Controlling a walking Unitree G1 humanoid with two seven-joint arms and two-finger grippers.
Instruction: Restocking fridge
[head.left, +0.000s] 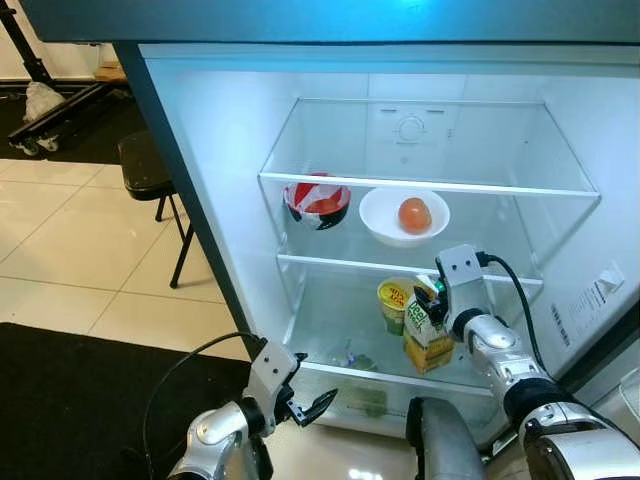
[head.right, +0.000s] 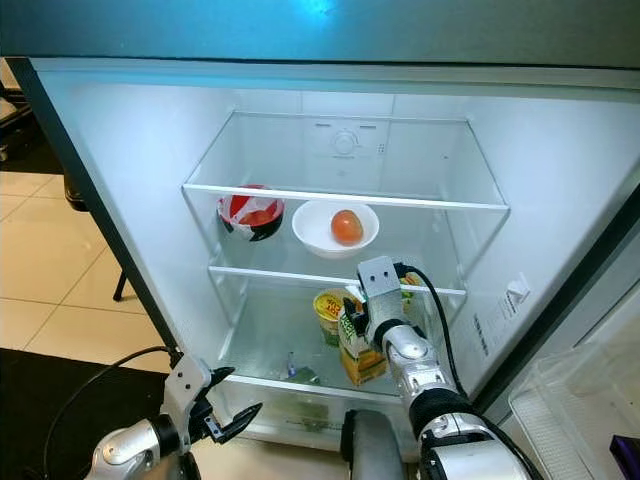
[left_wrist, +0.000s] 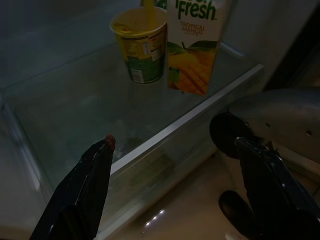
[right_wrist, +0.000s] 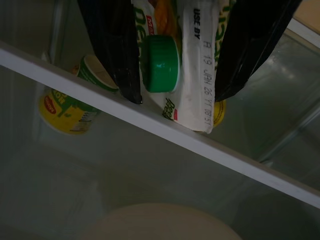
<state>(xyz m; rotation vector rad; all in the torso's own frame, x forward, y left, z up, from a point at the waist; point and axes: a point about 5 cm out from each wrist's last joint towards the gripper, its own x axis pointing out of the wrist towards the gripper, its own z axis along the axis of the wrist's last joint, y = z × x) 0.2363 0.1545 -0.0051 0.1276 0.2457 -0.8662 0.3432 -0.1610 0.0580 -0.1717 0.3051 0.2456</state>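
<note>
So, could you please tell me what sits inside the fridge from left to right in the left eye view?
Red and white bowl → white bowl holding an orange fruit on the middle shelf; below, yellow cup → juice carton.

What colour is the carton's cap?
Green; the cap shows best in the right wrist view.

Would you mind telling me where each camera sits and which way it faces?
Left eye, head: looks down into the fridge; both arms show.
Right eye, head: same scene; right hand grips the juice carton.
Left wrist: looks along the open left hand toward carton and yellow cup.
Right wrist: looks along its fingers, clamped on the carton's top with green cap.
All four share the carton and cup.
</note>
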